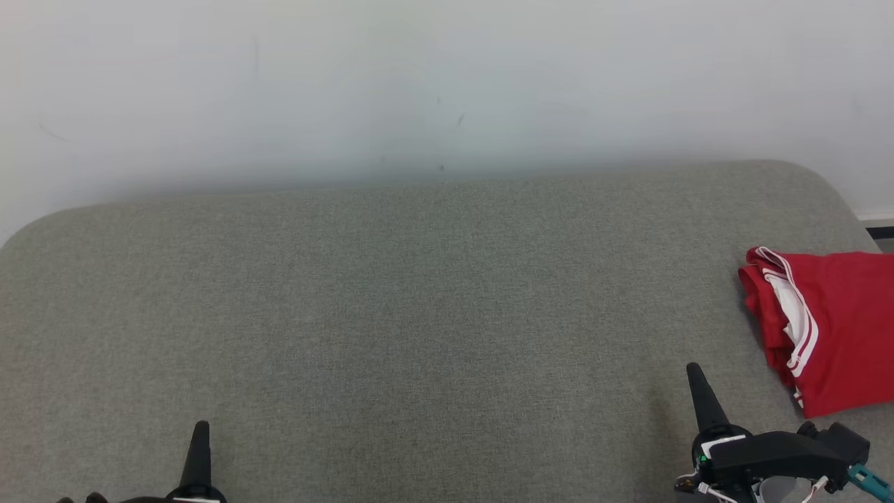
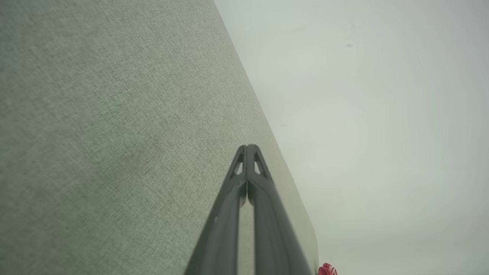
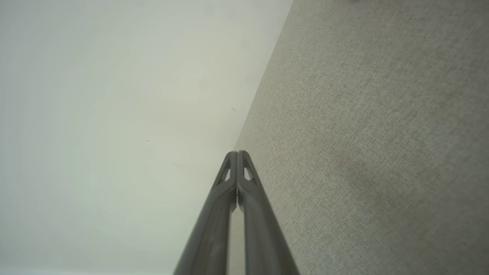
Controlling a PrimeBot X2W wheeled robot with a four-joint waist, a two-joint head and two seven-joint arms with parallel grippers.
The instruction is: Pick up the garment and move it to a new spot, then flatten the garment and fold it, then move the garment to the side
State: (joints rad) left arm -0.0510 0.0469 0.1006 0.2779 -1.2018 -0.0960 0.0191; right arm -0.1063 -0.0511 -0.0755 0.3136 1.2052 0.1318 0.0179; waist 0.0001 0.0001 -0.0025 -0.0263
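Note:
The garment [image 1: 831,321] is red with white trim, folded into a flat stack at the right edge of the grey fabric surface [image 1: 419,314]; part of it runs off the picture's right side. A small red corner of the garment [image 2: 327,270] peeks in at the bottom of the left wrist view. My right gripper [image 1: 695,374] is shut and empty, just left of and below the garment, apart from it. My left gripper [image 1: 201,429] is shut and empty at the lower left, far from the garment. Both wrist views show fingertips pressed together, the left gripper [image 2: 248,147] and the right gripper [image 3: 237,153].
The grey padded surface has rounded far corners and ends at a pale wall [image 1: 447,84] behind it. A strip of floor and dark skirting [image 1: 880,232] shows past the surface's far right corner.

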